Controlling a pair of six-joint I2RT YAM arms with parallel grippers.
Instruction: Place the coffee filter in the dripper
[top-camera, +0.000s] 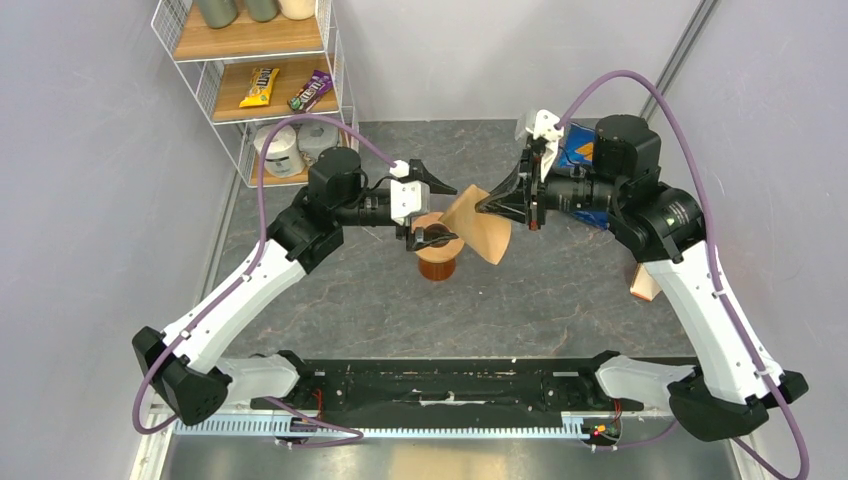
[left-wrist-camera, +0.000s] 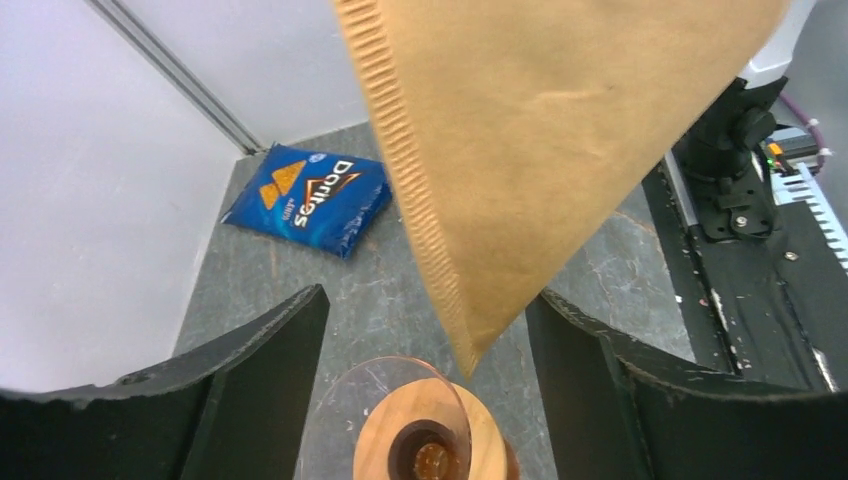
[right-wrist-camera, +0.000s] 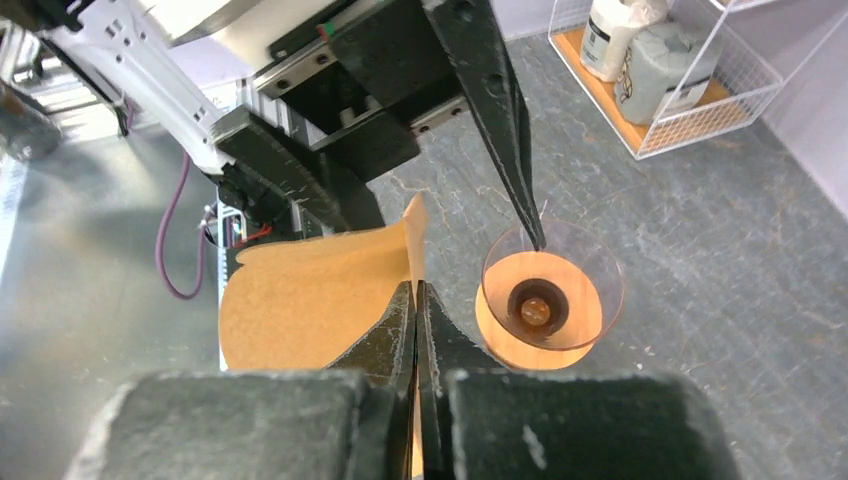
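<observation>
The coffee filter (top-camera: 482, 228) is a flat light-brown paper fan held on edge in the air. My right gripper (top-camera: 480, 206) is shut on its upper edge; in the right wrist view (right-wrist-camera: 415, 292) the paper (right-wrist-camera: 305, 305) spreads out to the left of the closed fingers. The orange-brown dripper (top-camera: 437, 258) stands upright on the table, just left of and below the filter. It also shows in the right wrist view (right-wrist-camera: 548, 303). My left gripper (top-camera: 450, 213) is open and empty above the dripper (left-wrist-camera: 425, 435). In the left wrist view the filter's point (left-wrist-camera: 560, 140) hangs between its fingers (left-wrist-camera: 265, 375).
A blue crisp bag (left-wrist-camera: 308, 198) lies at the back right, behind my right arm (top-camera: 578, 150). A white wire shelf (top-camera: 255, 90) with snack bars, paper rolls and bottles stands at the back left. A small wooden block (top-camera: 645, 285) sits by the right arm.
</observation>
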